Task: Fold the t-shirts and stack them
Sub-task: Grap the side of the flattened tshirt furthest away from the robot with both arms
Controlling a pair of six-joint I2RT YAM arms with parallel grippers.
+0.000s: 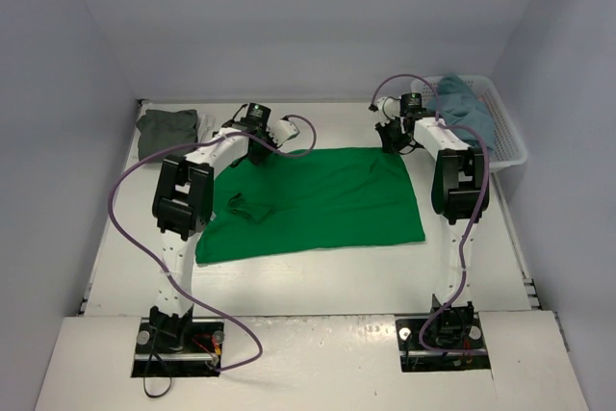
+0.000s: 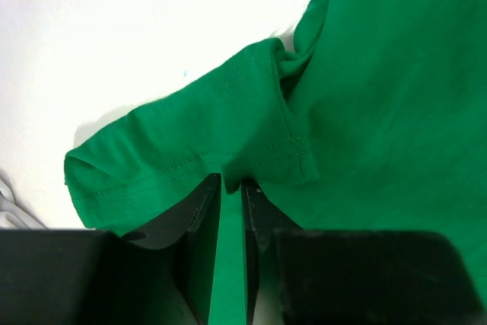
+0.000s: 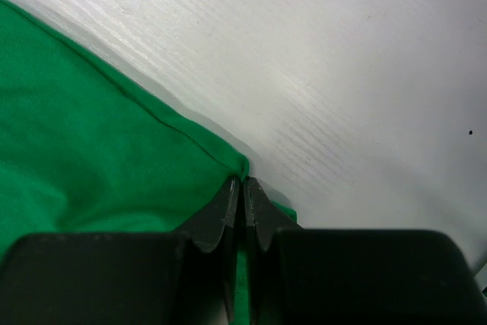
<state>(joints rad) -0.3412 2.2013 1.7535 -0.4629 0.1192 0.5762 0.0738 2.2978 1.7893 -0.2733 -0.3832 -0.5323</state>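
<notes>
The green t-shirt (image 1: 318, 204), held at two points.
Your left gripper (image 2: 230, 180) pinches its sleeve hem; your right gripper (image 3: 243, 180) is pressed together on its far corner.

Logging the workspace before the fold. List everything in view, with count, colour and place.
green t-shirt: one, bright green, spread out mid-table
olive-grey t-shirt: one, dark olive-grey, far left corner
blue t-shirt: one, dusty blue, heaped in the basket
basket: one, white slatted, far right edge
table: one, white
left arm, right arm: two, black and white, reaching from the near edge
left tool: one, black, closed on the green t-shirt's sleeve
right tool: one, black, closed on its far right corner
</notes>
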